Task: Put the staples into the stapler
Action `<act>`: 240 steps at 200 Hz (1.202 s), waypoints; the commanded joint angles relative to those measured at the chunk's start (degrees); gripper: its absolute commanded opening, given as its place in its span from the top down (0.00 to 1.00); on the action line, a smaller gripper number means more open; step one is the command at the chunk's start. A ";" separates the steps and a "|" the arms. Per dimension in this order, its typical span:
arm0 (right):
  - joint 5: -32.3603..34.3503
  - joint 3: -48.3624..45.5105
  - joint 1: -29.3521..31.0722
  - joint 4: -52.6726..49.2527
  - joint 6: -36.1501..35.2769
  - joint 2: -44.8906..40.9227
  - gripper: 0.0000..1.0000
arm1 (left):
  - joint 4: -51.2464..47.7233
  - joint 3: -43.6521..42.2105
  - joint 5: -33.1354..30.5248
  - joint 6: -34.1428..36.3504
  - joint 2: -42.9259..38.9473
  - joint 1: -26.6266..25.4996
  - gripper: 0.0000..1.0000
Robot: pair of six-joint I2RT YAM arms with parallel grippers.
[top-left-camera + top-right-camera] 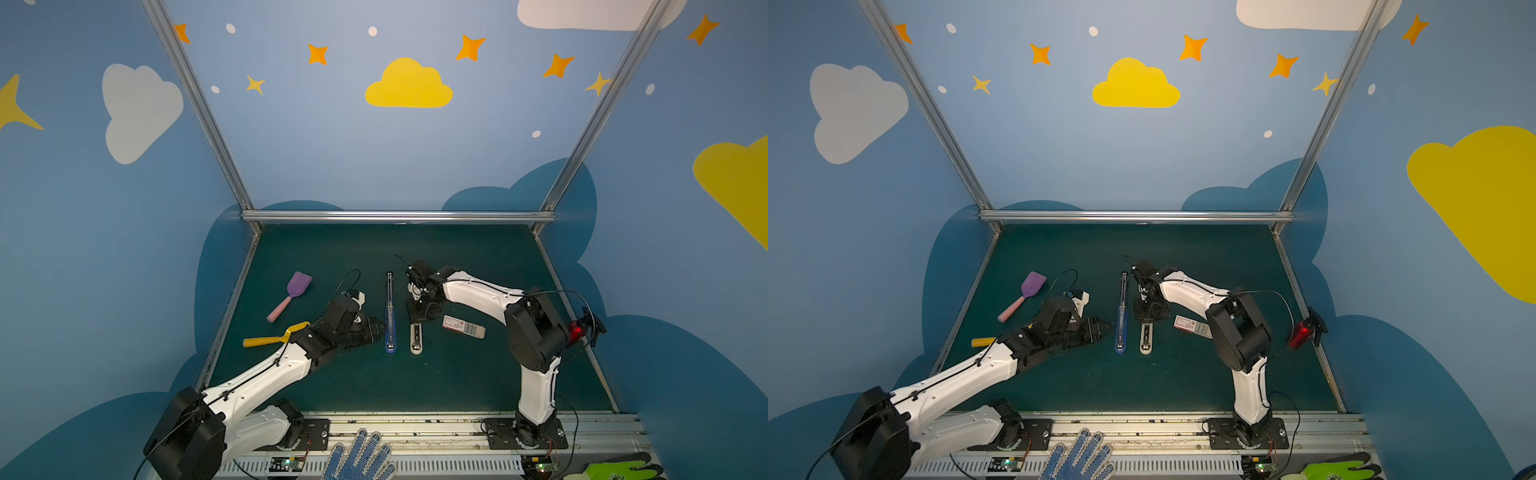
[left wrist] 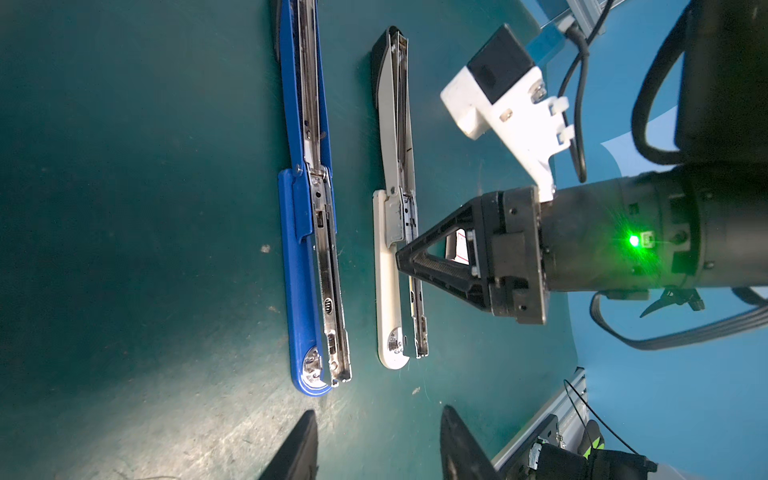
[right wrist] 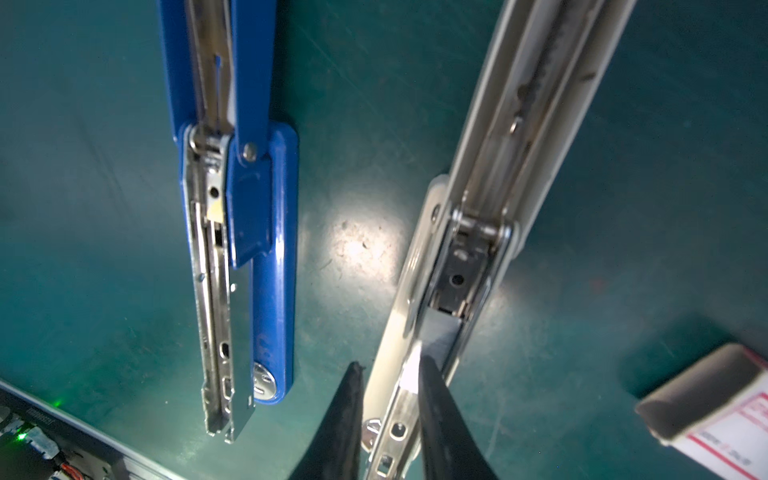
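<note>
Two staplers lie opened flat side by side mid-table: a blue stapler (image 1: 390, 320) (image 2: 307, 232) (image 3: 253, 208) and a shorter white stapler (image 1: 416, 340) (image 2: 388, 270) (image 3: 478, 232). My right gripper (image 1: 417, 309) (image 3: 390, 374) hangs over the white one, its jaws a little apart astride the metal channel. A short grey strip (image 3: 440, 334) lies in that channel, its bright end against one finger. The staples box (image 1: 463, 326) (image 3: 706, 403), white with red print, lies just right of it, tray partly slid out. My left gripper (image 1: 374, 328) (image 2: 380, 436) is open and empty, left of the blue stapler.
A purple spatula with a pink handle (image 1: 291, 295) and a yellow-handled tool (image 1: 270, 338) lie left of my left arm. Aluminium rails (image 1: 399, 216) border the green mat. A blue dotted glove (image 1: 361, 453) and a green glove (image 1: 615, 469) lie on the front rail.
</note>
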 commanded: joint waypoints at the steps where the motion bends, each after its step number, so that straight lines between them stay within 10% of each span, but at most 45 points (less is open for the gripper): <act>1: 0.23 -2.40 1.04 -2.53 1.16 -1.53 0.74 | 0.46 -0.40 -0.52 0.48 -0.62 -0.06 0.52; 240: 6.81 -3.51 0.90 -2.74 3.78 -16.84 0.50 | 0.64 2.28 0.47 1.73 1.84 -1.46 0.49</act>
